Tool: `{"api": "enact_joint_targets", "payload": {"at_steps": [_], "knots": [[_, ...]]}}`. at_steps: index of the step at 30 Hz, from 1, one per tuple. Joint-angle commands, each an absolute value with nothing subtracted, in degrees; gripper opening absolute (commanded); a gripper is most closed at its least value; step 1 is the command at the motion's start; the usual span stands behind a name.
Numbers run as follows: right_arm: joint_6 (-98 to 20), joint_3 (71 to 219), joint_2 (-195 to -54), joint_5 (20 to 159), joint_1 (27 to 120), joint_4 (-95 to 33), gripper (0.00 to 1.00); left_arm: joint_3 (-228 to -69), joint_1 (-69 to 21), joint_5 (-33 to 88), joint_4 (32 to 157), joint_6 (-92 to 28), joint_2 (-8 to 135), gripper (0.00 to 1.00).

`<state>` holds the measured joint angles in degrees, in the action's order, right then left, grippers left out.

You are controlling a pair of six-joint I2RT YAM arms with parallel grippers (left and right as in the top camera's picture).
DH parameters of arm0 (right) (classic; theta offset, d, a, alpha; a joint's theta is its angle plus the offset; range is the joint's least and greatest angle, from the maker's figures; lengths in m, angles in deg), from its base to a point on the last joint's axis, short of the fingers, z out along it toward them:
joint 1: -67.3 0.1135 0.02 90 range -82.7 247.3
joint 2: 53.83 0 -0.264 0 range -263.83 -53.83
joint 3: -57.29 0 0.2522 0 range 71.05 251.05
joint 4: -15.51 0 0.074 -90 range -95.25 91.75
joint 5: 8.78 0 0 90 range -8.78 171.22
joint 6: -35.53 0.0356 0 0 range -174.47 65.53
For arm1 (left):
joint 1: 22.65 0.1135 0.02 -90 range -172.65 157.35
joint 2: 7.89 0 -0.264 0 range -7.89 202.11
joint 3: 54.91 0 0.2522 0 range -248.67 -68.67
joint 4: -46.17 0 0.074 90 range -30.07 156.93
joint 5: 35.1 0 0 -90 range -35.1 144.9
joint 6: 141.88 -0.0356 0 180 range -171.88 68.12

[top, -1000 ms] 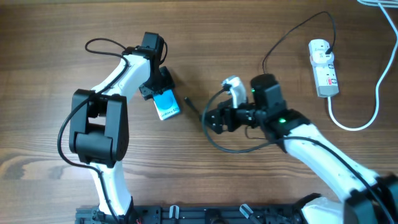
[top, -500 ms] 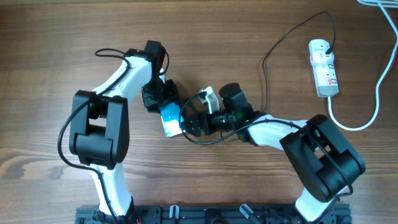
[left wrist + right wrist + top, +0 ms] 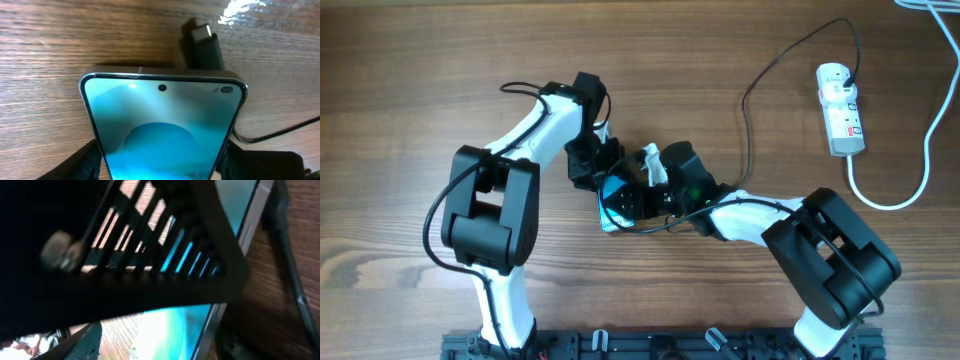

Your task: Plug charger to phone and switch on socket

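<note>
The turquoise-screened phone (image 3: 611,197) sits mid-table, its sides gripped by my left gripper (image 3: 598,170). In the left wrist view the phone (image 3: 162,125) fills the space between the dark fingers (image 3: 82,162). The charger's black plug tip (image 3: 202,42) lies on the wood just past the phone's far edge, not inserted. Its thin cable (image 3: 748,100) runs back to the white socket (image 3: 840,110) at the far right. My right gripper (image 3: 636,197) is right against the phone's right side. Its wrist view is blurred, showing the phone (image 3: 175,330) and a cable (image 3: 287,255).
A thick white cord (image 3: 920,170) loops from the socket toward the table's right edge. Both arms crowd the middle of the wooden table (image 3: 400,90), and the charger cable curls under the right arm.
The left arm has carried the phone rightward and toward me. The right arm has swung left, folding in until its gripper meets the phone, and its jaws have narrowed.
</note>
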<state>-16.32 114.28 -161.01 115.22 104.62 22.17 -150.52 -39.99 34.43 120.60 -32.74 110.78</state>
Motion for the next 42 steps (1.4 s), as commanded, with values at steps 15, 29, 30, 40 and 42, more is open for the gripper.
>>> {"api": "enact_joint_targets", "payload": {"at_steps": [15, 29, 30, 40, 42], "knots": [[-9.28, 114.60, -165.07, 122.82, 102.94, 23.64, 0.29, -150.10, -45.04, 32.84, 121.32, -33.49, 109.84, 0.36], [-9.17, 114.62, -164.92, 124.16, 101.60, 25.97, 0.04, -150.32, -41.50, 32.82, 122.63, -33.71, 106.59, 0.80], [-8.29, 114.62, -164.64, 126.69, 100.66, 27.35, 0.04, -151.04, -40.08, 32.82, 123.53, -33.71, 104.25, 0.81], [38.55, 114.62, -163.00, 159.45, 90.48, 88.90, 0.04, -153.45, -30.35, 20.16, 117.98, -39.37, 78.65, 0.77], [47.00, 114.62, -162.93, 157.51, 90.48, 96.51, 0.04, -153.42, -30.42, 16.14, 117.28, -39.76, 79.11, 0.82]]}}
